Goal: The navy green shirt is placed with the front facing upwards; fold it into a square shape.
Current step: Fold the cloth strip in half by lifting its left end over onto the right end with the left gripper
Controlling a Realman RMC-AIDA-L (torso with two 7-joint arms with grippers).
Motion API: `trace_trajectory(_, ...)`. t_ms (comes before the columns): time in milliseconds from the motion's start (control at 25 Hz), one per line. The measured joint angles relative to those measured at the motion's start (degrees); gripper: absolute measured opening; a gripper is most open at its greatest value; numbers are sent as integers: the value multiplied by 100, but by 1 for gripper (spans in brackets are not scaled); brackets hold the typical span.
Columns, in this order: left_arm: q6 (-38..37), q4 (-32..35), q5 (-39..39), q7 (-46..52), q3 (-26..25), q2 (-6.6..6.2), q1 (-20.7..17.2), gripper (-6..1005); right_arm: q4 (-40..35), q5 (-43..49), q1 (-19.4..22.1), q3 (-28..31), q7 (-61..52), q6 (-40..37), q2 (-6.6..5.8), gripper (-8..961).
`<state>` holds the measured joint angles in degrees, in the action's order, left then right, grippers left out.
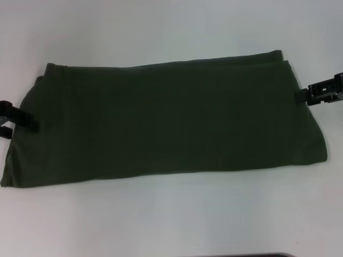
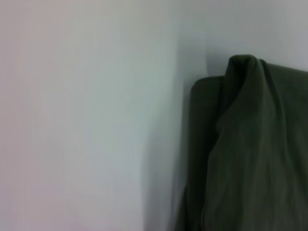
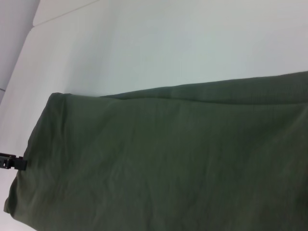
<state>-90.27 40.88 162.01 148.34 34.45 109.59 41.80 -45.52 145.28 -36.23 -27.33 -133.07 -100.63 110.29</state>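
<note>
The navy green shirt [image 1: 166, 123] lies flat on the white table as a long folded band running left to right, plain cloth facing up and no lettering showing. My left gripper [image 1: 19, 119] is at the band's left end, touching its edge. My right gripper [image 1: 321, 91] is at the right end, near the far corner. In the left wrist view one end of the shirt [image 2: 250, 154] shows, with a fold rising to a small peak. Seen from the right wrist, the shirt [image 3: 168, 159] stretches away, with the left gripper [image 3: 12, 162] at its far end.
The white table [image 1: 161, 214] extends on all sides of the shirt. A dark edge shows at the bottom of the head view [image 1: 268, 255]. A seam in the table surface runs across the far corner [image 3: 62, 12].
</note>
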Motion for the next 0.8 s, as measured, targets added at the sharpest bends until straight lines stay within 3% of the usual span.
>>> trace_trajectory(800,51,-45,94,0,-23,-112,29,748,0,0,-4,0,-32,-25,0,569)
